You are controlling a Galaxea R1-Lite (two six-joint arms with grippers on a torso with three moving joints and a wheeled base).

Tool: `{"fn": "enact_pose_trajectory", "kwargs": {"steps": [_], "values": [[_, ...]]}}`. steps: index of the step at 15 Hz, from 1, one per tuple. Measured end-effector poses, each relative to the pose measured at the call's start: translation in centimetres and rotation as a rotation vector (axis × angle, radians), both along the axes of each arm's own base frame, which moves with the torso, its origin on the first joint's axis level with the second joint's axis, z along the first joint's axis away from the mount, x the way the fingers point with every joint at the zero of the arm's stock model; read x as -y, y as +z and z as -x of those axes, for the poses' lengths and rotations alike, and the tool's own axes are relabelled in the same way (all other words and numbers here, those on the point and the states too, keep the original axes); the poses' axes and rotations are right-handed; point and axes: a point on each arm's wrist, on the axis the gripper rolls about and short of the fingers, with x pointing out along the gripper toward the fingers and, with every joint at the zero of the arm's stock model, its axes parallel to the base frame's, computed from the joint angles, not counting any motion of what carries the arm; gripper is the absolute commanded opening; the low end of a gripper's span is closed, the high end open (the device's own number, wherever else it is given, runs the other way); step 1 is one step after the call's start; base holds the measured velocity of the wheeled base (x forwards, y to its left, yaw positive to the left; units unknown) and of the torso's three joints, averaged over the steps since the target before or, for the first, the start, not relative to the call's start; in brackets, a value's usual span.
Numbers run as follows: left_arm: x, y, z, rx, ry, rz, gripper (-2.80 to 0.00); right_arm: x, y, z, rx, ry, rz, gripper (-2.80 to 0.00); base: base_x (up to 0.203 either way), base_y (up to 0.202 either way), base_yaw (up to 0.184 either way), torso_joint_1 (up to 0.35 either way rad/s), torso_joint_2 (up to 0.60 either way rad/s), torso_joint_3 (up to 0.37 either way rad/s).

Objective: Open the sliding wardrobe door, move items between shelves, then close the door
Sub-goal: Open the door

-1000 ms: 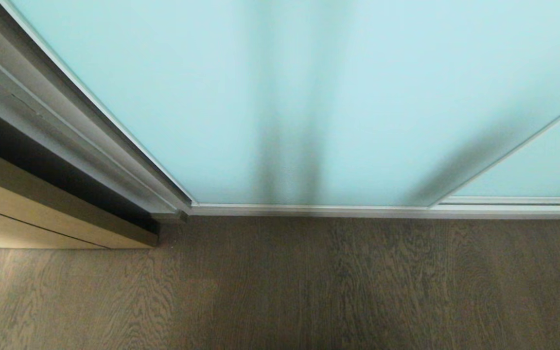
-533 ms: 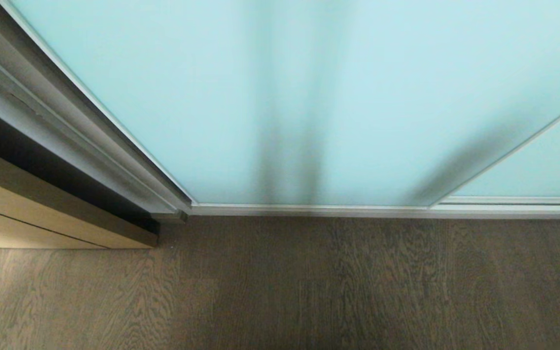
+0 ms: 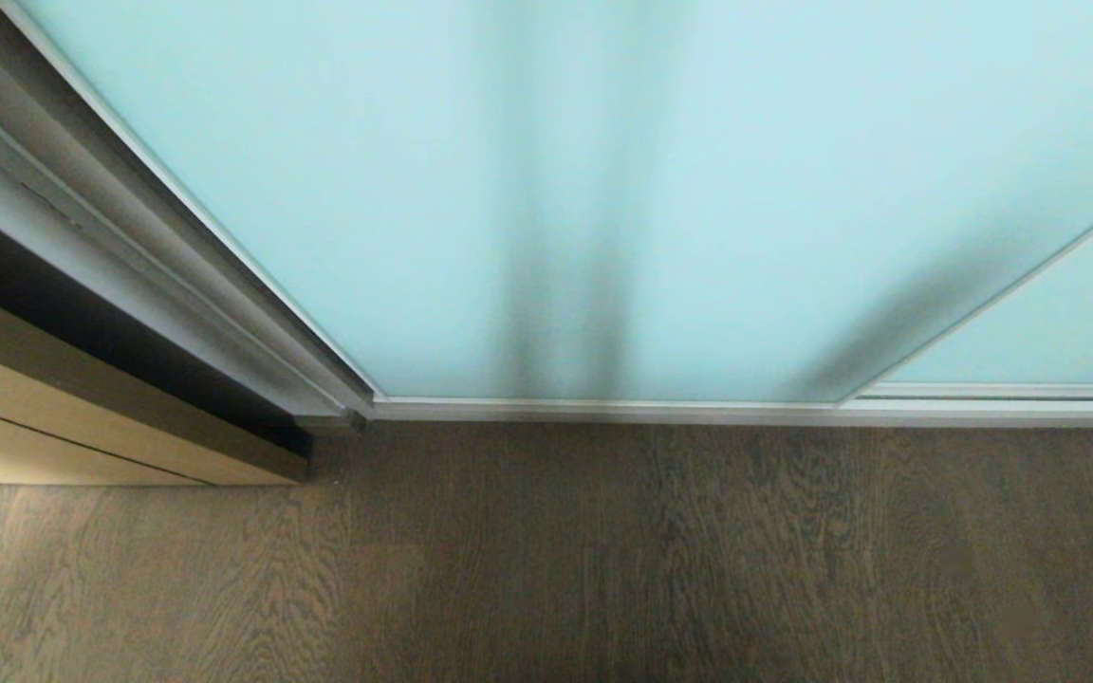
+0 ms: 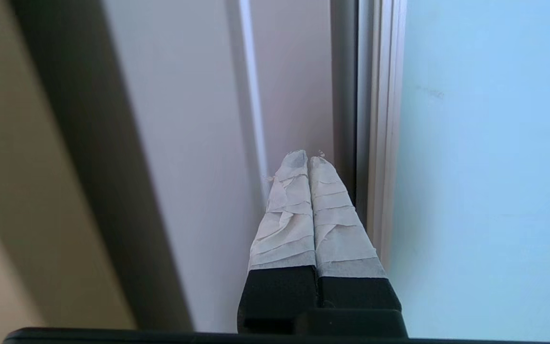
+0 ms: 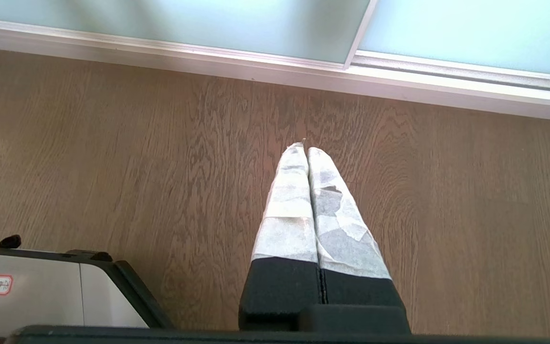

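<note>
Beside the sliding wardrobe door [image 4: 485, 167] frame, left tool [image 4: 308, 160] pressed closed, empty, right tool [image 5: 307, 149] closed over floor [image 5: 112, 167]

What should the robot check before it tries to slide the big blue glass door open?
1. The sliding wardrobe door is closed against the side frame: ok, no gap shows.
2. The left gripper is by the door's edge: ok, its tips point at the white side frame just beside the door's metal edge.
3. Left gripper shut and empty: ok.
4. Tips touching the door's edge: cannot tell.
5. The right gripper is out of the way: ok, shut and pointing level over the wooden floor.
6. What waits on the shelves inside: cannot tell, the frosted glass hides it.
</note>
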Motion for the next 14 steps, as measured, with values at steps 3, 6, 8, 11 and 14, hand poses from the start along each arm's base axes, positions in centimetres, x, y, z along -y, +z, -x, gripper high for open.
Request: {"fn": "enact_pose_trajectory", "kwargs": {"steps": [3,6,8,11,14], "values": [[0.0,-0.2,-2.2,-0.031,-0.015,0.012,-2.8,0.0,0.0,0.0,0.0,0.0,0.0,-2.8,0.0,0.0,0.0,0.0,0.0,0.0],[0.0,-0.7,-3.9,-0.067,-0.027,0.02,-2.8,0.0,0.0,0.0,0.0,0.0,0.0,-2.8,0.0,0.0,0.0,0.0,0.0,0.0],[0.0,-0.8,-5.0,-0.082,-0.03,0.023,-2.8,0.0,0.0,0.0,0.0,0.0,0.0,-2.8,0.0,0.0,0.0,0.0,0.0,0.0],[0.0,-0.9,-6.3,-0.097,-0.035,0.027,-2.8,0.0,0.0,0.0,0.0,0.0,-0.001,-2.8,0.0,0.0,0.0,0.0,0.0,0.0],[0.0,-1.2,-7.5,-0.115,-0.048,0.037,-2.8,0.0,0.0,0.0,0.0,-0.001,0.0,-2.8,0.0,0.0,0.0,0.0,0.0,0.0]]}}
